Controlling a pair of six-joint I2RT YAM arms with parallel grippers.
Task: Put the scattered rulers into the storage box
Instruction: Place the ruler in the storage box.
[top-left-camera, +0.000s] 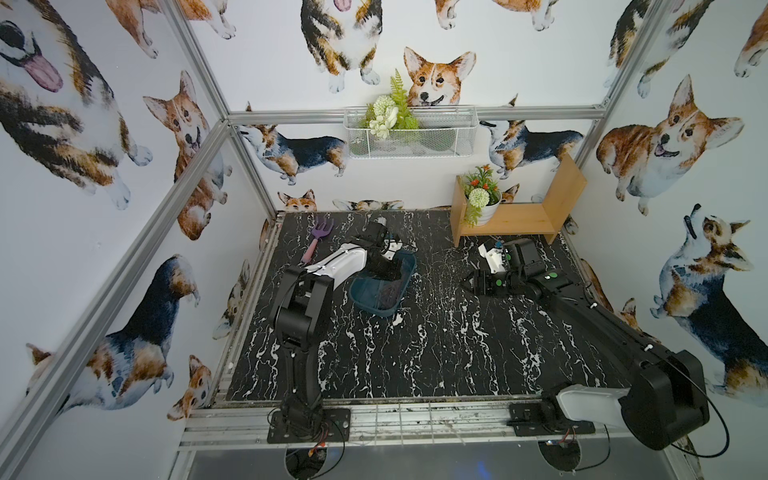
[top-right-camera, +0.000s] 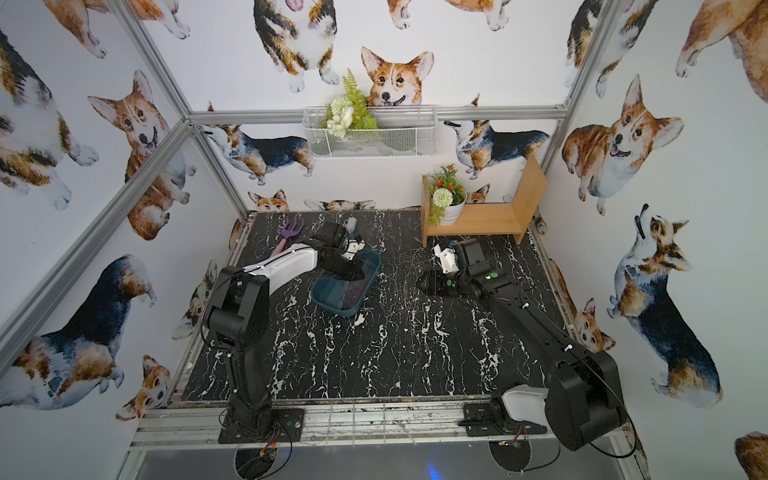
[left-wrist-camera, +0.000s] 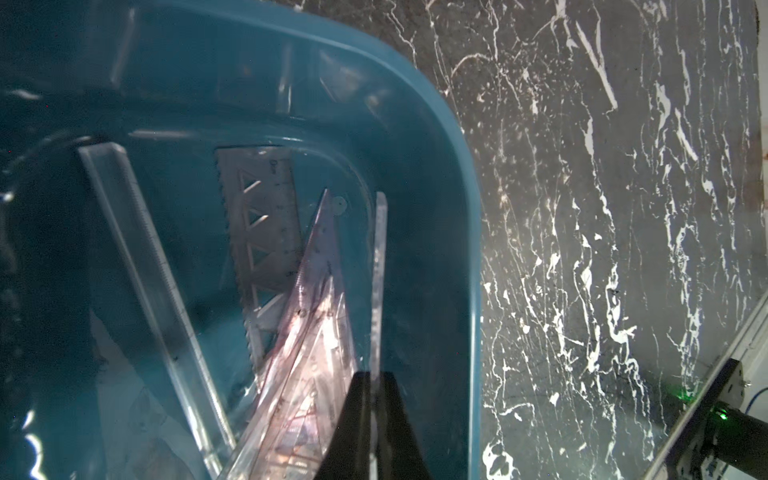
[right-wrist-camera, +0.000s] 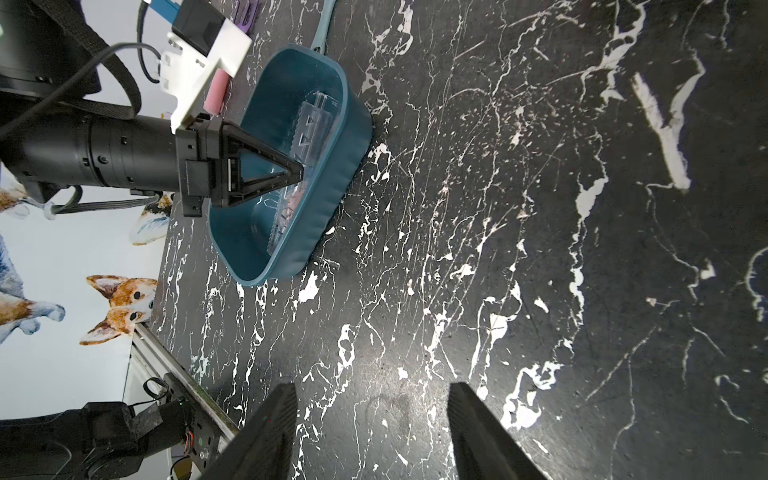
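Left fingers (left-wrist-camera: 388, 415) pinch a thin clear ruler (left-wrist-camera: 379, 270) on its edge, down inside the storage box (left-wrist-camera: 457, 199), beside other rulers (left-wrist-camera: 257, 216). Best to let go low so it falls flat, then lift straight up. Right fingers (right-wrist-camera: 270, 432) are spread wide, holding nothing. Black table (top-left-camera: 436, 353) with white streaks; box just toward 10 o'clock of the middle; wooden shelf (top-left-camera: 515, 216) at 1 o'clock; dog pictures (top-left-camera: 432, 83) cover the walls (top-left-camera: 291, 75).

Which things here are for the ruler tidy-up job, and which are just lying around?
For the job: storage box; rulers inside it; clear ruler pinched in the left gripper.

Just lying about: toy rake; wooden shelf; potted plant; wire basket.
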